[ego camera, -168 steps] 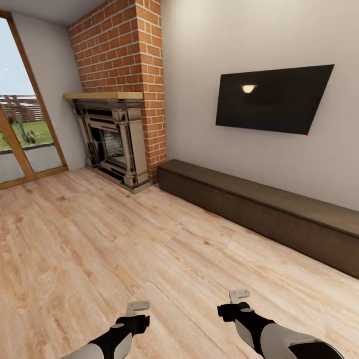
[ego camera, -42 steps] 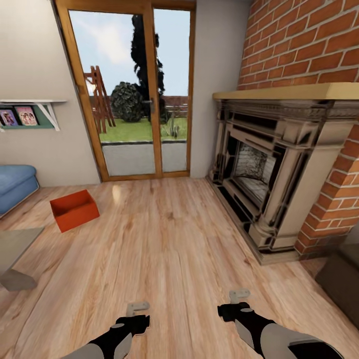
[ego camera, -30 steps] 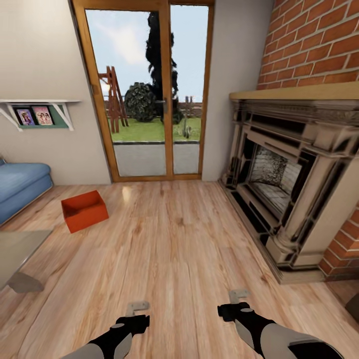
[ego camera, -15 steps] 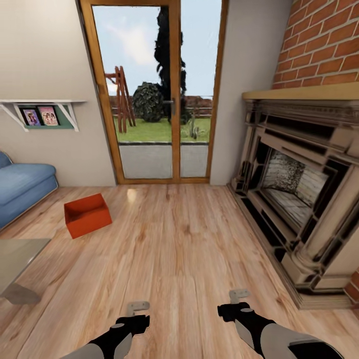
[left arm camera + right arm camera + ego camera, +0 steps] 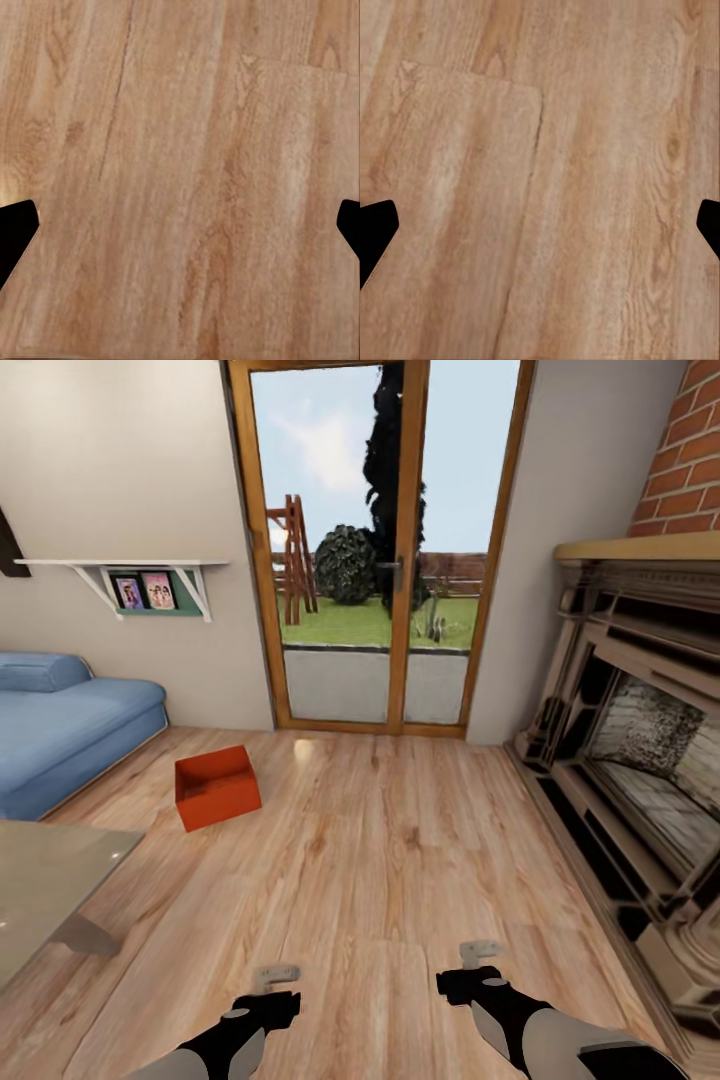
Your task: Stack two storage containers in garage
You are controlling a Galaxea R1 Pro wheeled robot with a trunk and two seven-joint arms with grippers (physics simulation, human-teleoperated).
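At the far left a blue sofa stood along the cream wall under a white wall shelf, with the corner of a grey table low in front of it. Just right of the sofa, one storage container sat on the wood-plank floor, open top up, turned at a slant to the planks and well apart from both arms. The second container was not to be made out. Past it stood the glazed door, and at the far right the fireplace.

The step in hand looked like the approach to that container. To do it well, the base would want to swing left and roll forward until the bin sat centred between the arms, keeping off the table corner. Squaring up to a long side would let each arm take an opposite wall.

The left gripper hung low over bare floor, and in its wrist view the jaws stood wide apart with nothing between them. The right gripper did likewise, jaws spread wide and empty over the planks.
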